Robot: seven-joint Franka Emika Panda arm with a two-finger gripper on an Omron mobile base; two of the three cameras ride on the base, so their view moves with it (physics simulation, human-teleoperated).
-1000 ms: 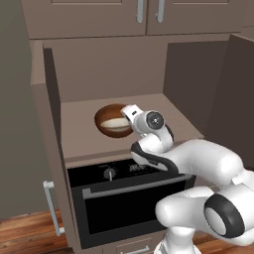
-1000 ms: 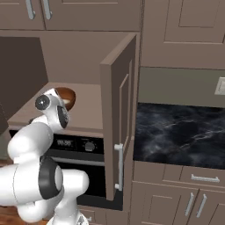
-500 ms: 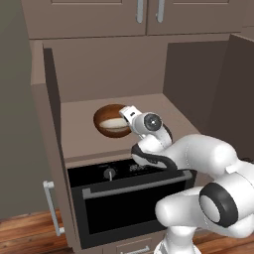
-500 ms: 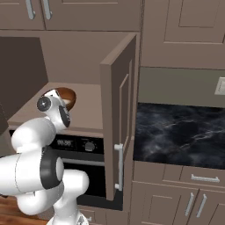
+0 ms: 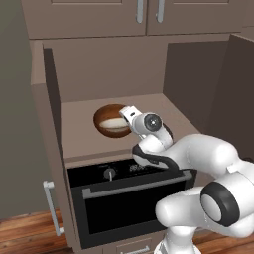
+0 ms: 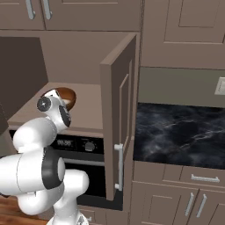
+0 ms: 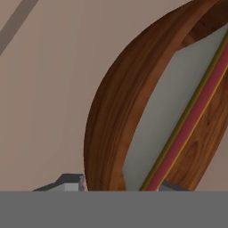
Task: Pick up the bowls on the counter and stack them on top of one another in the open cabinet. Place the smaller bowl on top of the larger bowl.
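Nearest the base cameras, the white arm [image 5: 198, 163] bends up and forward over the black oven [image 5: 124, 198], whose control panel with a knob sits just under the floor of the open cabinet [image 5: 79, 124]. The arm's wrist reaches into that compartment, and the pincer [image 7: 120, 185] hangs at the near right edge of the two nested bowls. In the hand view its two grey tips show at the bottom, one on the outer side of the wooden wall and one on the inner side, so the jaws stand partly apart and straddle the rim of the larger bowl [image 7: 111, 116]; whether they actually press on it I cannot tell. The larger bowl [image 5: 106, 116], reddish-brown with a glossy grain, rests on the flat taupe cabinet floor, toward the left of the compartment and well clear of the back wall. The smaller bowl [image 5: 115, 123] sits inside it, its cream-white inside showing above the wooden rim; in the hand view its pale inside [image 7: 164, 120] and thin reddish rim lie within the wooden wall. In the right base view the cabinet's right-hand door [image 6: 118, 132] stands open, and beyond it the black veined counter [image 6: 180, 136] stretches to the right.
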